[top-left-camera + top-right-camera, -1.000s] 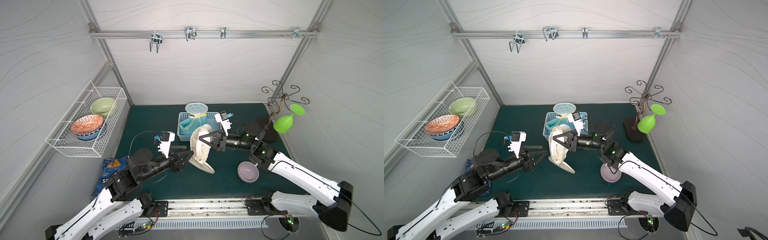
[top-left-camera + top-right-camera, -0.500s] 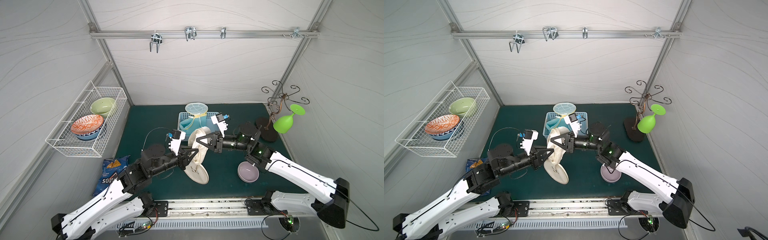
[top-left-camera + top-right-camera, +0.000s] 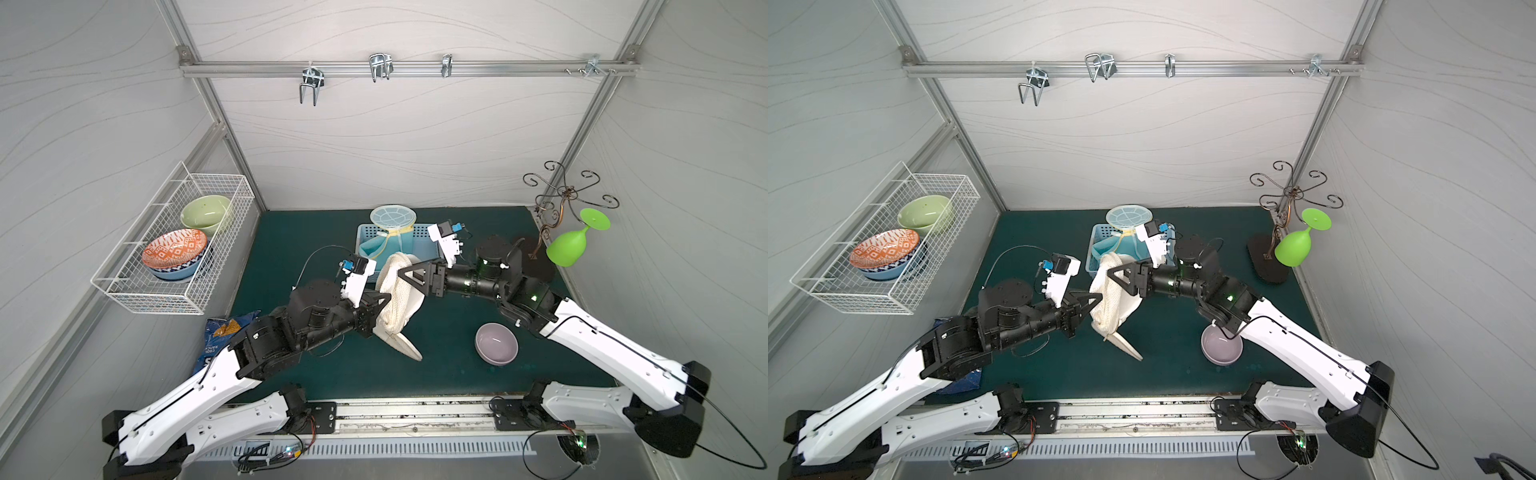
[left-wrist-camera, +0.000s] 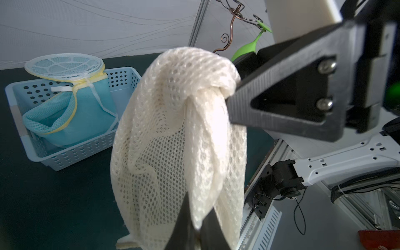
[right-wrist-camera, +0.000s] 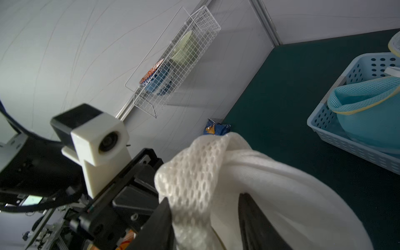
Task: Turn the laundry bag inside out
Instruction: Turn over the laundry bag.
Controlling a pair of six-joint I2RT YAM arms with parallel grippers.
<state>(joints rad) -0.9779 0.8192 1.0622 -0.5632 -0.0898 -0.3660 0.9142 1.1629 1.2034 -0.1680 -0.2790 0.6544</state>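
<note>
The white mesh laundry bag (image 3: 400, 297) (image 3: 1115, 297) hangs bunched between both arms above the green mat, and a stiff flap of it hangs down towards the mat. My left gripper (image 3: 384, 301) (image 3: 1096, 300) is shut on a fold low on the laundry bag (image 4: 173, 121), pinched between its two dark fingers; the left gripper (image 4: 198, 207) shows this up close. My right gripper (image 3: 402, 272) (image 3: 1112, 275) is at the bag's top. The right gripper (image 5: 203, 199) has its jaws apart, with the laundry bag (image 5: 194, 173) draped loosely between and over them.
A blue basket (image 3: 432, 245) behind the arms holds a teal mesh bag and a round mesh lid. A lilac bowl (image 3: 496, 343) sits at the front right. A metal stand with a green glass (image 3: 567, 247) is at the far right. A chips bag (image 3: 222, 332) and a wire rack (image 3: 174, 249) are on the left.
My left gripper has come in from the left and shut on the bag. My right gripper, which was shut on the bag's top, has opened its jaws.
</note>
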